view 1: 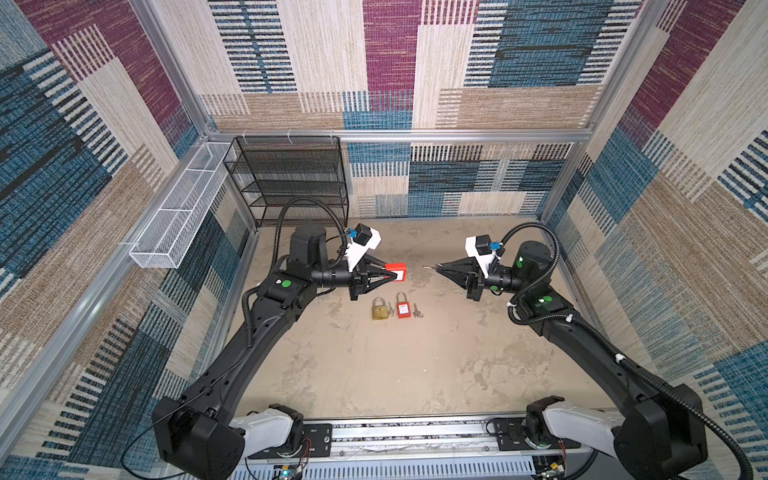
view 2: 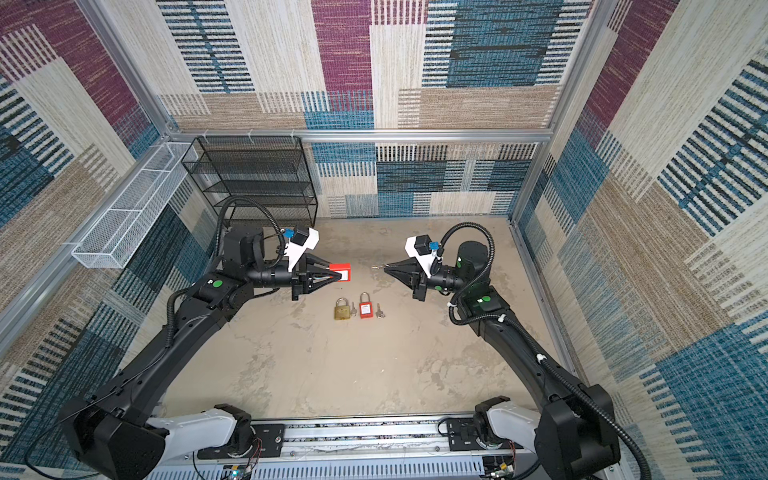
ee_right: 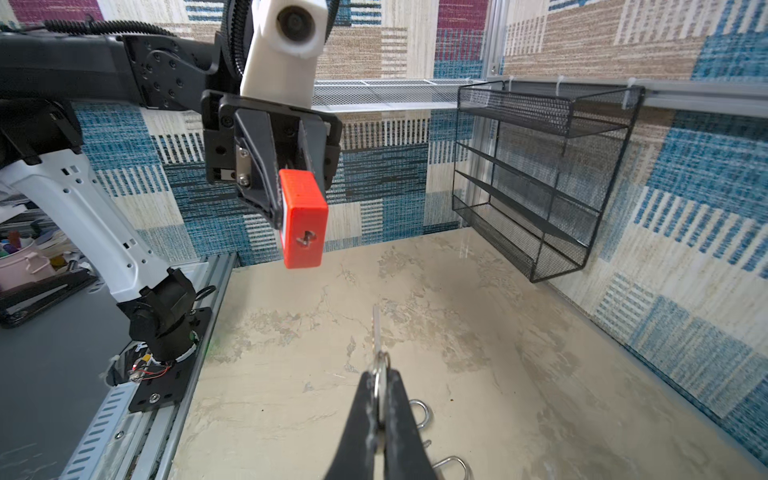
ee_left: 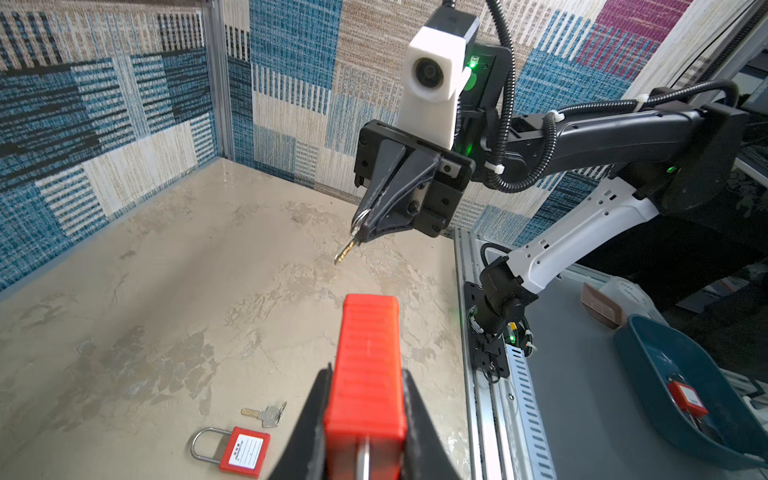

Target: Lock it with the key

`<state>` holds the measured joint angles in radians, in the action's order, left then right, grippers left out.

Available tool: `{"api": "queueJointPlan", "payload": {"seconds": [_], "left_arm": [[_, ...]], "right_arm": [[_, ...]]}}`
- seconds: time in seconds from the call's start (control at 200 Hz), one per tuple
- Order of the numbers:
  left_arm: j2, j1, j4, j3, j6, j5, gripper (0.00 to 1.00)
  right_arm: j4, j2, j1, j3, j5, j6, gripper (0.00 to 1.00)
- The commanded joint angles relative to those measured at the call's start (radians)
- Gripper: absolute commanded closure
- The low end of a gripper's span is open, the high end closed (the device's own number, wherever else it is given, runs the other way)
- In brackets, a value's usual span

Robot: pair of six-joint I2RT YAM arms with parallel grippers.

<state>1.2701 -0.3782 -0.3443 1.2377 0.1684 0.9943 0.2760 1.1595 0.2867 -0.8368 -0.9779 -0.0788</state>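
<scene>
held: padlock 1 (view 1: 395,272), key 1 (view 1: 428,266) | lying: padlocks 2 (view 1: 379,311) (view 1: 402,308), keys 2 (view 1: 390,308) (view 1: 417,311)

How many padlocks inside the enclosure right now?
3: one red padlock in the left gripper; a brass padlock and a second red padlock on the table. A spare lies in the bin outside.

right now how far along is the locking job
Done: both pickups. The left claw grips the red lock, keyhole facing the right claw, which pinches the key. In hand: drawing the key back from the lock; the key tip points at the lock with a clear gap between. Left: put down the lock and key. A brass lock and second red lock lie on the table.
</scene>
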Motion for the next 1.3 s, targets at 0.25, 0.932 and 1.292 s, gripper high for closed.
{"api": "queueJointPlan", "payload": {"seconds": [0.25,0.932,1.292], "left_arm": [[0.130,-0.075,-0.349,0.121,0.230,-0.139,1.00],[0.621,-0.288,-0.700,0.538,0.446,-0.446,1.00],[0.959,-0.368,-0.928,0.898,0.530,-0.639,1.00]], "right_arm": [[0.116,-0.102,-0.040,0.105,0.242,0.044,1.00],[-0.010,-0.219,-0.074,0.202,0.701,-0.015,1.00],[-0.033,-0.305,-0.077,0.272,0.898,0.009,1.00]]}}
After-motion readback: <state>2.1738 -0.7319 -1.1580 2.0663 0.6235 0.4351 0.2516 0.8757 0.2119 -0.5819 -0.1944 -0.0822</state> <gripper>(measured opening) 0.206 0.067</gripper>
